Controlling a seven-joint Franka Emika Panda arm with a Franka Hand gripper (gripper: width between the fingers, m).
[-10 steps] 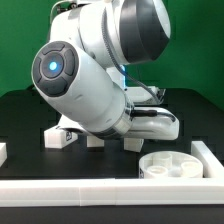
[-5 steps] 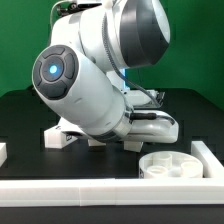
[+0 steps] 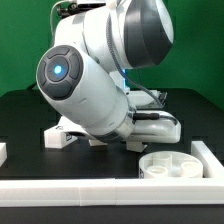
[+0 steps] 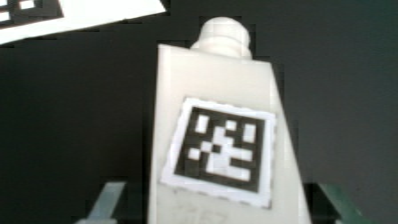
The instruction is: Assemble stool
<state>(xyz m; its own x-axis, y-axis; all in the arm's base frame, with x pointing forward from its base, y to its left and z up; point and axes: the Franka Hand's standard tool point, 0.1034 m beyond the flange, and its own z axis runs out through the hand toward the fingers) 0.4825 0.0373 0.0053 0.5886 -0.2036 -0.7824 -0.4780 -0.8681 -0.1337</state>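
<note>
Since half a second ago, the arm's blue-lit joint has swung slightly toward the exterior view's right. One stool leg lies tag-up, with a peg at one end, on the black table. The gripper straddles it, fingers closed on its sides, holding it. The round seat rests by the front rail, at the exterior view's right. The arm bows low over the table's middle.

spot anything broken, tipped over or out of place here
Nothing stands out. The stool seat lies flat, sockets up; the leg held in the gripper looks whole, its peg intact.
</note>
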